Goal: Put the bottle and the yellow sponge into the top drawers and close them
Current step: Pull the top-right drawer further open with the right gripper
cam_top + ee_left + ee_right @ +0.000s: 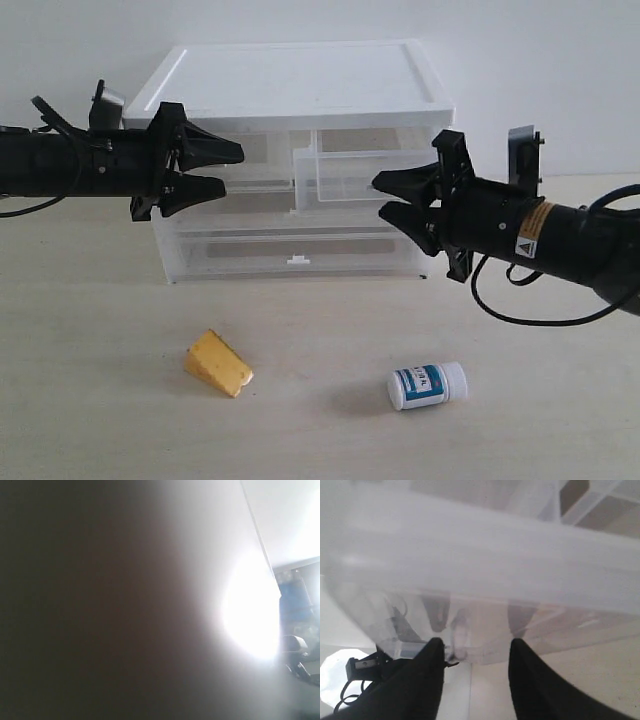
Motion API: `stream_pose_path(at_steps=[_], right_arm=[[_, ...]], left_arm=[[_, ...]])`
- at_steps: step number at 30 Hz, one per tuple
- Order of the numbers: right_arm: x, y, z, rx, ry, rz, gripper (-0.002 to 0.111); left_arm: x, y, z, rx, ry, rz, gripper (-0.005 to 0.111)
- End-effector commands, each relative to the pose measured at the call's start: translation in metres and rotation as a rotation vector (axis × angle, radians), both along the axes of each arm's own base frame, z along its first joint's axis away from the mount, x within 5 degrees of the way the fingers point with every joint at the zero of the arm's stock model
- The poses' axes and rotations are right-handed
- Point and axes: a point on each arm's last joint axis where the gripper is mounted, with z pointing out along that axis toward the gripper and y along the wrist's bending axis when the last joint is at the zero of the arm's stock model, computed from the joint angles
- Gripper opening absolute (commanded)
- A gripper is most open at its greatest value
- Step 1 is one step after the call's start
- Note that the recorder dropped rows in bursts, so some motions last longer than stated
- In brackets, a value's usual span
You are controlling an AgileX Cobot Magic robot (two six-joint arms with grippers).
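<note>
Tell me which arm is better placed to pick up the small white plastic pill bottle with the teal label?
Right. The white pill bottle lies on the table nearer the open right gripper; the left gripper is farther away.

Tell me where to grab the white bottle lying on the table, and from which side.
Grip the bottle across its labelled body, coming down from above. It lies on its side, cap toward the exterior view's right; jaws closing across its axis would likely stop it rolling.
</note>
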Motion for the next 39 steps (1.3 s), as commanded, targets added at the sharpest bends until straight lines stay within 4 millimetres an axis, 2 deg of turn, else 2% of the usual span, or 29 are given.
stream_pose_path(at_steps=[1, 3, 4, 7, 8, 15, 20, 27, 39], right_arm=[[0.008, 0.003, -0.003, 0.056, -0.046, 0.026, 0.037], [0.009, 0.003, -0.002, 0.064, -0.065, 0.029, 0.034], [0.010, 0.003, 0.000, 0.057, -0.080, 0.029, 0.030], [0.009, 0.003, 0.002, 0.062, -0.103, 0.038, 0.004], [0.009, 0.003, 0.002, 0.059, -0.111, 0.039, 0.000], [0.005, 0.006, 0.003, 0.061, -0.135, 0.090, 0.000], [-0.008, 0.003, -0.012, 0.062, -0.085, 0.036, 0.000], [-0.023, 0.001, -0.022, 0.017, -0.070, 0.057, 0.000], [-0.040, 0.000, 0.011, 0.012, -0.163, 0.089, 0.000]], left_arm=[[0.010, 0.006, -0.003, 0.039, -0.020, 0.072, 0.061], [0.009, 0.006, -0.003, 0.044, -0.021, 0.068, 0.061], [0.009, 0.006, -0.003, 0.044, -0.021, 0.068, 0.061], [0.009, 0.006, -0.003, 0.044, -0.021, 0.068, 0.061], [0.009, 0.006, -0.003, 0.044, -0.021, 0.068, 0.061], [0.009, 0.006, -0.003, 0.044, -0.021, 0.068, 0.061], [0.009, 0.006, -0.003, 0.044, -0.021, 0.068, 0.061], [0.010, 0.006, -0.003, 0.045, -0.020, 0.070, 0.061], [0.009, 0.006, -0.003, 0.044, -0.020, 0.069, 0.061]])
